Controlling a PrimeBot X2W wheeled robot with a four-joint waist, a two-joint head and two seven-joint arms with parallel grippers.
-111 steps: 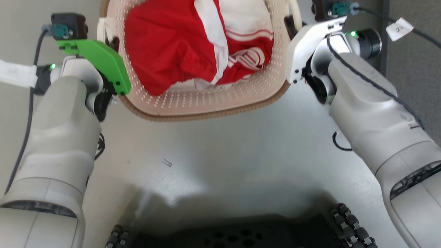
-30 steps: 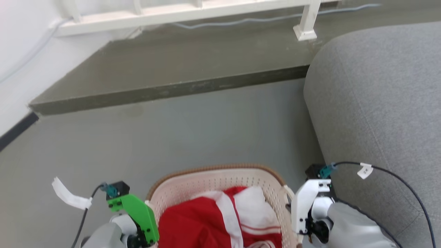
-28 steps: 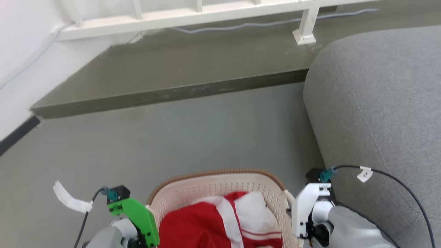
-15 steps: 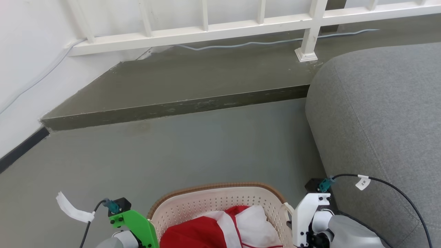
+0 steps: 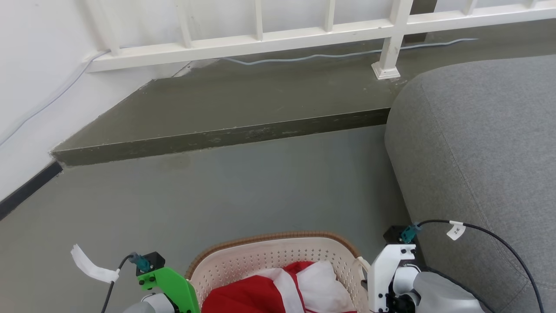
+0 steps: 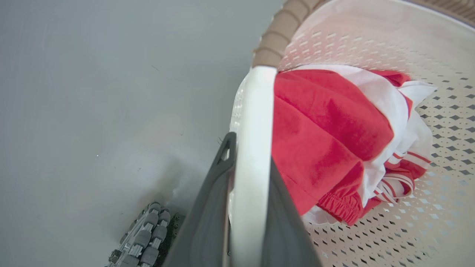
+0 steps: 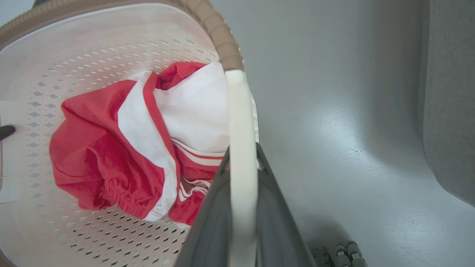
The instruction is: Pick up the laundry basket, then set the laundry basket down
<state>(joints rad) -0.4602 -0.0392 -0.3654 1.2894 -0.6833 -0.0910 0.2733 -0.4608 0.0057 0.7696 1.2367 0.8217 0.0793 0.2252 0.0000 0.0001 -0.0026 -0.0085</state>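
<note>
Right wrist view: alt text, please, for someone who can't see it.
The right gripper clamps its two dark fingers on a white loop handle of the cream laundry basket, which holds a red-and-white garment. Grey floor fills the picture's right, with a grey sofa at the edge.

The head view's bottom edge cuts the basket (image 5: 278,256), leaving its near half out of frame, and the garment (image 5: 304,291) with it. Both arms run off that edge. A green bracket (image 5: 173,284) and a white bracket (image 5: 386,269) hide the fingers there. The print on the cable tag (image 5: 455,230) starts with a 2, but the rest is too small to read. The right edge cuts the sofa (image 5: 478,152).

In the left wrist view a handle (image 6: 252,148) covers the inner faces of the left gripper (image 6: 249,155). In the right wrist view the other handle (image 7: 241,148) does the same to the right gripper (image 7: 243,155). Wheels (image 6: 148,237) are clipped at the bottom edge.
</note>
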